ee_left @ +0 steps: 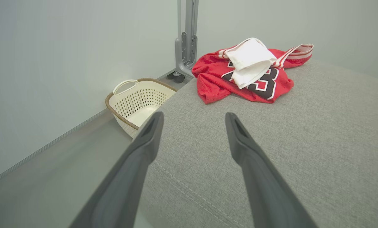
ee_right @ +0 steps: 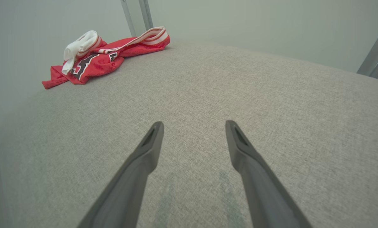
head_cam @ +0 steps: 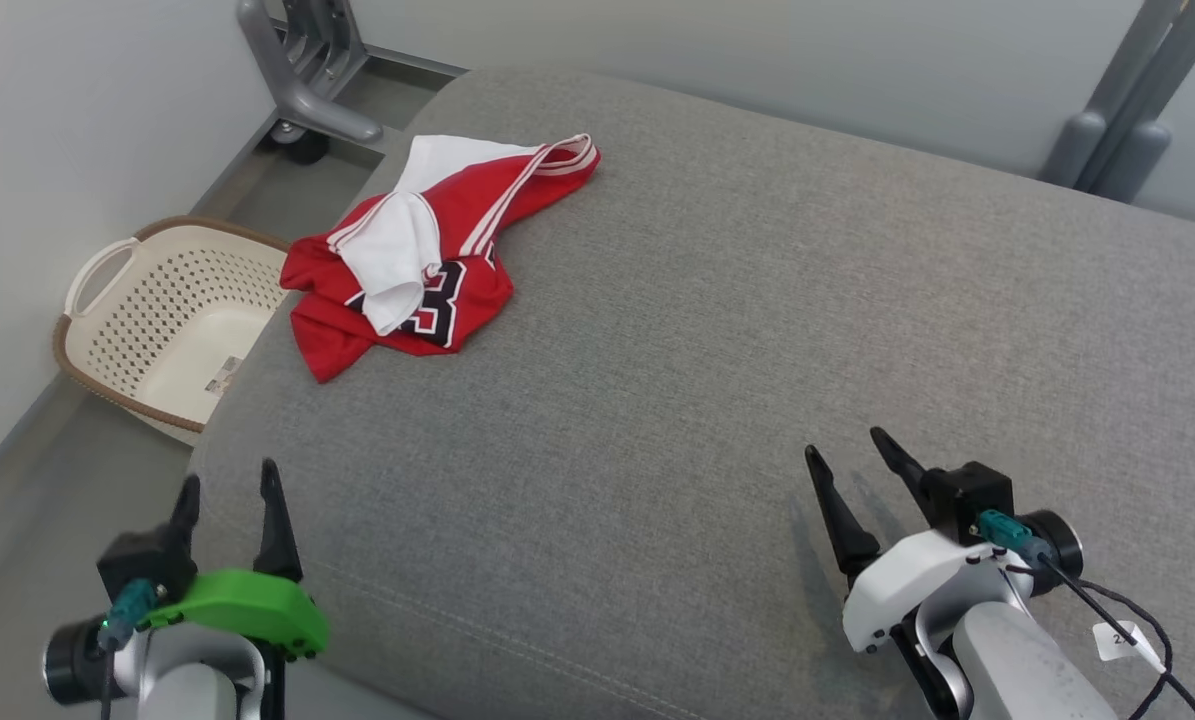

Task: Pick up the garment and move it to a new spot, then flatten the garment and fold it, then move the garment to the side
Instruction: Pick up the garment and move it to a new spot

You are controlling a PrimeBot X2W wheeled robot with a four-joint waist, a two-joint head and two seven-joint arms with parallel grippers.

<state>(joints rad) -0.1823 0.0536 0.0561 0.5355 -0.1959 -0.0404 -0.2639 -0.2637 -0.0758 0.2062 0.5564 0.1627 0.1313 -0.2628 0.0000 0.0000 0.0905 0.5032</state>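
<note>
The garment [head_cam: 427,255] is a red and white jersey with black numbers, lying crumpled at the far left of the grey padded surface [head_cam: 707,350]. It also shows in the left wrist view as the garment [ee_left: 249,72] and in the right wrist view as the garment [ee_right: 97,57]. My left gripper [head_cam: 229,482] hovers open at the near left edge, well short of the jersey, nothing between its fingers. My right gripper [head_cam: 847,450] stands open over the near right of the surface, empty and far from the jersey. In their own views, the left gripper [ee_left: 193,117] and right gripper [ee_right: 193,125] show spread fingers.
A cream perforated laundry basket [head_cam: 157,320] sits on the floor left of the surface, below the jersey's side. A grey wheeled stand [head_cam: 307,80] is at the back left, and grey posts [head_cam: 1117,130] stand at the back right. Pale walls enclose the area.
</note>
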